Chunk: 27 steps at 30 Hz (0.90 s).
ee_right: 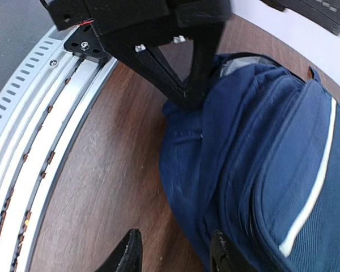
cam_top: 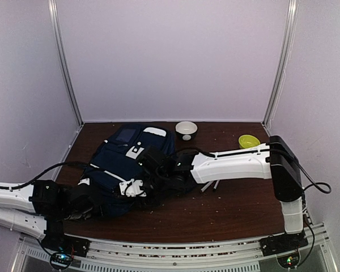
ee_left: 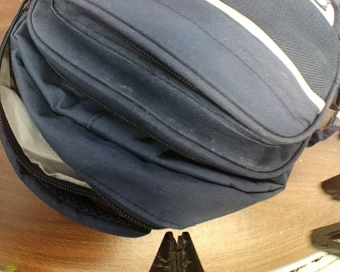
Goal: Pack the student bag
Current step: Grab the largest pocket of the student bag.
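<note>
Your left gripper [ee_left: 177,238], at the near left corner of the brown wooden worktop [cam_top: 226,209], is clenched. Its black fingertips press together right at the rounded near end of the student bag [cam_top: 122,164], a large navy-blue fabric backpack with white stripe trim. You cannot tell whether any cloth is pinched between them. The bag lies flat on the worktop's left half, stretching from the near left toward the middle of the far edge, one zip gaping on pale lining. Your right gripper [ee_right: 175,232] hangs over the bag's near flank with fingers spread, one above fabric, one above bare wood, grasping nothing. By the far edge stand a small white bowl [cam_top: 186,129] and, toward the far right corner, a yellow-green bowl [cam_top: 249,140].
</note>
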Each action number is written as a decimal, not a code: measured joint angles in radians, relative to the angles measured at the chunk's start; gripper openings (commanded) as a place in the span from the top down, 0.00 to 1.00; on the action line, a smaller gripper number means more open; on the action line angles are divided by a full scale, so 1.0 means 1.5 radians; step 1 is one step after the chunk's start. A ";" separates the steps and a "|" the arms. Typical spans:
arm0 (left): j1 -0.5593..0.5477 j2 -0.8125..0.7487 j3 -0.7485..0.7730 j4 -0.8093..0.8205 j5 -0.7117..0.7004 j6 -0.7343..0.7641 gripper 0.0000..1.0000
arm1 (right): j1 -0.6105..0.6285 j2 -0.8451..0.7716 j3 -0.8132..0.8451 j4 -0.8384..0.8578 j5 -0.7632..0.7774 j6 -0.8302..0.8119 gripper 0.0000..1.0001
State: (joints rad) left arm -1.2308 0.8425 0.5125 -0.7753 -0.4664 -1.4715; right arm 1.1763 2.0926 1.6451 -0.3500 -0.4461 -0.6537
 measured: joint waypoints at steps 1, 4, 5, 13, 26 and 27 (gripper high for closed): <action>0.001 -0.005 0.000 -0.001 0.001 0.004 0.84 | 0.006 0.011 0.012 0.003 0.004 -0.003 0.59; 0.001 -0.016 -0.007 0.017 0.009 0.014 0.60 | 0.013 0.025 0.021 0.009 0.012 -0.012 0.59; 0.001 -0.016 -0.015 0.026 0.013 0.015 0.56 | 0.013 0.025 0.017 0.011 0.013 -0.015 0.59; 0.001 0.121 0.020 0.022 0.033 0.015 0.49 | -0.019 -0.050 -0.125 0.022 0.005 -0.036 0.59; 0.004 0.188 0.062 -0.004 0.028 -0.041 0.69 | -0.049 -0.154 -0.209 0.043 -0.018 -0.015 0.59; 0.004 0.192 0.068 -0.007 0.030 -0.041 0.67 | -0.051 -0.154 -0.211 0.043 -0.020 -0.013 0.59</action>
State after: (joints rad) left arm -1.2247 1.1297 0.6147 -0.7864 -0.4221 -1.5333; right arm 1.1000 1.8610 1.3281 -0.2852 -0.4767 -0.6735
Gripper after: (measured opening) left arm 0.283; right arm 0.412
